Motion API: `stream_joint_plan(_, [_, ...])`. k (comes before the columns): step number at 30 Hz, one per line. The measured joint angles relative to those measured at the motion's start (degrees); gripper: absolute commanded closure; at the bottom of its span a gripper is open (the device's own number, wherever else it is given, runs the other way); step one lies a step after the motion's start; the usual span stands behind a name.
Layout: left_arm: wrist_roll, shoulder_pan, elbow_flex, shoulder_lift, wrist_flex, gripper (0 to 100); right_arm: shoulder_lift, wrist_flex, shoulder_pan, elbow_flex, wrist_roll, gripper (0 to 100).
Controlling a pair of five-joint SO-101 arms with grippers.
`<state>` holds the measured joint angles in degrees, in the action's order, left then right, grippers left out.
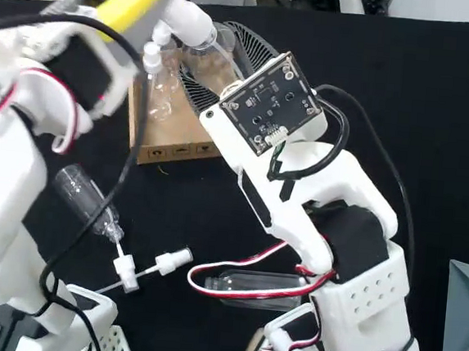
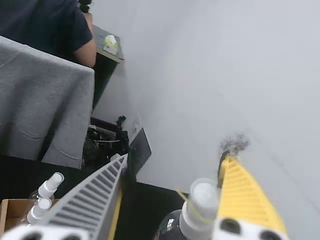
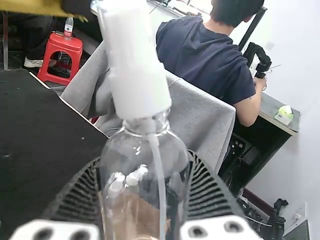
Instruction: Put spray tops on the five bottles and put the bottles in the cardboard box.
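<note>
The right gripper (image 3: 144,161) clamps the clear plastic bottle (image 3: 142,187) between black ribbed fingers. Its white spray top (image 2: 200,202) sits inside the left gripper (image 2: 175,165), whose fingers are spread, against the yellow one. Beyond the fingers: brown cardboard box (image 1: 172,136) holding capped bottles (image 1: 157,87).

i see the black table (image 1: 438,103) carrying the cardboard box (image 1: 176,142) toward its far side. nearer the arm bases a capless bottle (image 1: 85,194) lies on its side, neck toward a loose spray top (image 1: 126,271), with a second spray top (image 1: 172,260) just beside that. another bottle (image 1: 249,285) lies flat, partly under an arm.
</note>
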<state>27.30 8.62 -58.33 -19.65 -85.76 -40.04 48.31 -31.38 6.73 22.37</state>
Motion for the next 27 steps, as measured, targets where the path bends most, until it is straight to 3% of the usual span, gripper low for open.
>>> stream_joint_plan(18, [6.2,-14.3,0.0,-0.4,0.0,73,3.3,0.0,0.0,0.0,-0.2,98.6])
stream_joint_plan(27, [6.2,-16.0,0.0,-0.4,-0.2,73,3.3,0.0,0.0,0.0,-8.0,98.6])
